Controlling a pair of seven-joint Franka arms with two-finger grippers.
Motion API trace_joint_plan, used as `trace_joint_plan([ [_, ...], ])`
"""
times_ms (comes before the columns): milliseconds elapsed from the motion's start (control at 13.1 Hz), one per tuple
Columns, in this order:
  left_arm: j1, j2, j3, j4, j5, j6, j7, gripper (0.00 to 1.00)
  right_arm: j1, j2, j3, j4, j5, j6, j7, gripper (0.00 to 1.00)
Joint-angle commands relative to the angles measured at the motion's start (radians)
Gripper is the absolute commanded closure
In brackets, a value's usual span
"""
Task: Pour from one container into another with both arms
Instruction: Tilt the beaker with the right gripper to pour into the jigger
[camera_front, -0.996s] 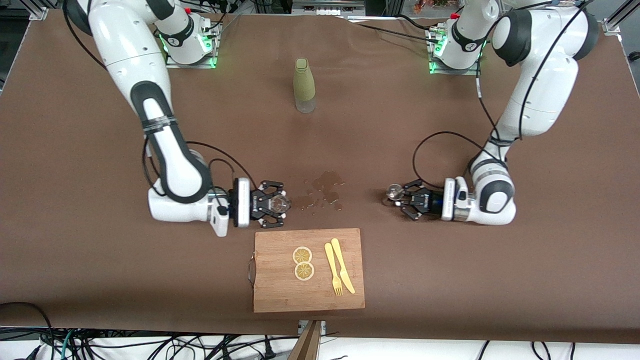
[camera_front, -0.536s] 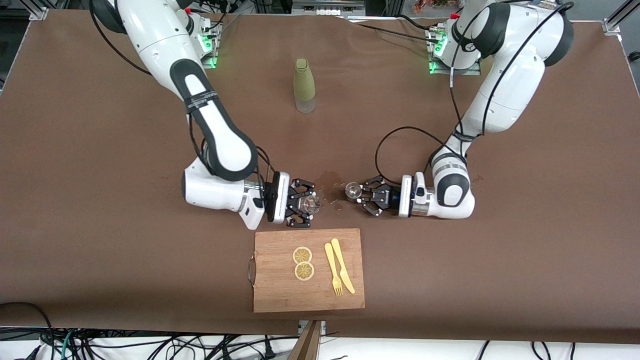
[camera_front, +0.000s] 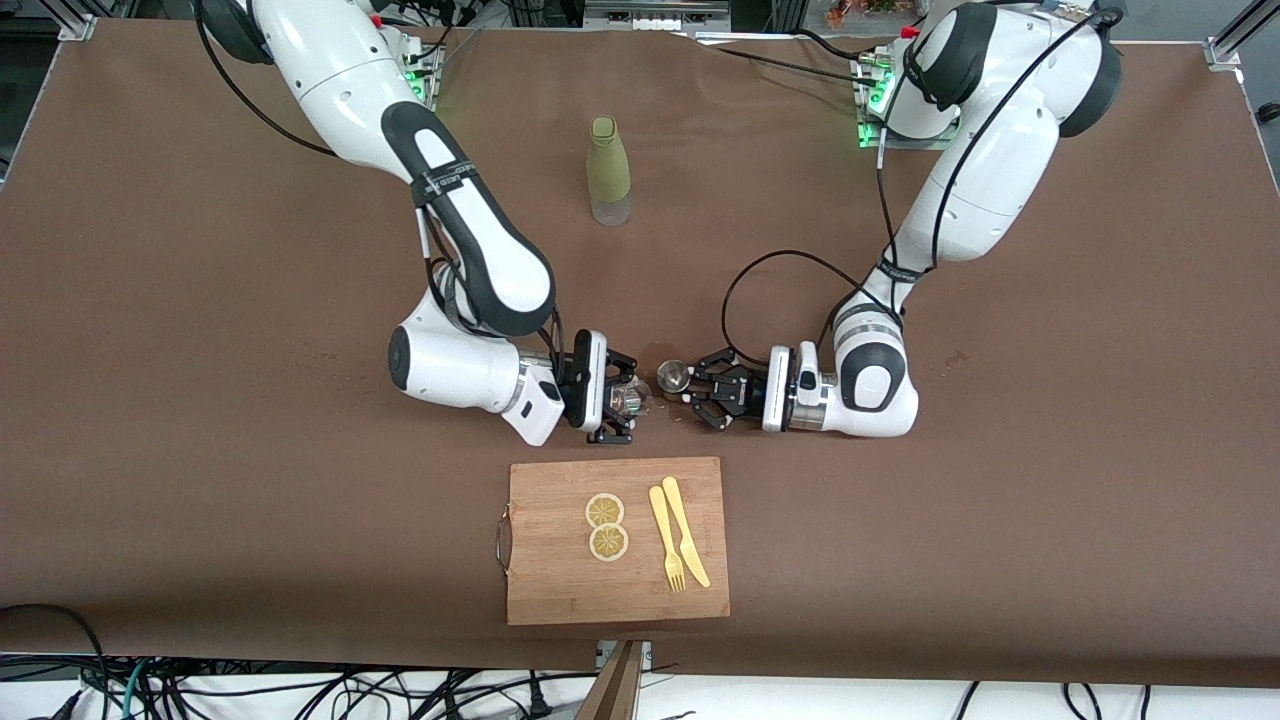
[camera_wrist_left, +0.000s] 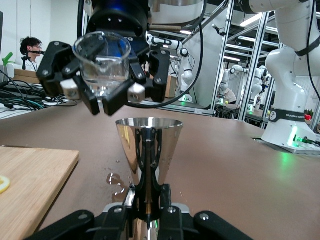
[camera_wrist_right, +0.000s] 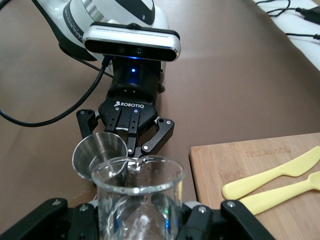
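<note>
A clear glass beaker (camera_front: 630, 399) sits in my right gripper (camera_front: 622, 401), whose fingers are shut on it, low over the table's middle. My left gripper (camera_front: 692, 392) faces it, shut on the stem of a steel jigger (camera_front: 672, 377), which stands upright with its open cone up. The two vessels are almost rim to rim. In the left wrist view the jigger (camera_wrist_left: 149, 145) rises from my left gripper (camera_wrist_left: 149, 200), and the beaker (camera_wrist_left: 102, 60) hangs just above its rim. The right wrist view has the beaker (camera_wrist_right: 137, 195) in my right gripper (camera_wrist_right: 137, 217) with the jigger (camera_wrist_right: 100, 150) right beside its lip.
A wooden cutting board (camera_front: 560, 590) lies nearer the front camera, carrying two lemon slices (camera_front: 606, 525), a yellow fork (camera_front: 667, 540) and knife (camera_front: 686, 535). A green bottle (camera_front: 608, 170) stands farther back, between the bases. Small wet spots (camera_wrist_left: 116, 181) mark the cloth below the vessels.
Both arms have swung inward to the table's middle, bringing the beaker and the jigger from far apart to nearly touching.
</note>
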Motion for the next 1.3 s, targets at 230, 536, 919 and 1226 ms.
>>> trace_joint_plan([
  [230,-0.04,0.022,-0.007,0.046,-0.063,0.056,0.025,1.0,0.061,-0.015,-0.011,0.0,-0.184,0.052,0.085,1.0],
  [536,-0.04,0.024,-0.006,0.048,-0.061,0.056,0.019,1.0,0.061,-0.022,-0.012,-0.001,-0.241,0.049,0.083,1.0],
  [919,-0.04,0.024,-0.007,0.048,-0.061,0.056,0.019,1.0,0.057,-0.054,-0.026,-0.023,-0.292,0.011,0.079,1.0],
  [1226,-0.04,0.024,-0.006,0.048,-0.061,0.055,0.019,1.0,0.057,-0.073,-0.026,-0.052,-0.329,0.007,0.072,1.0],
])
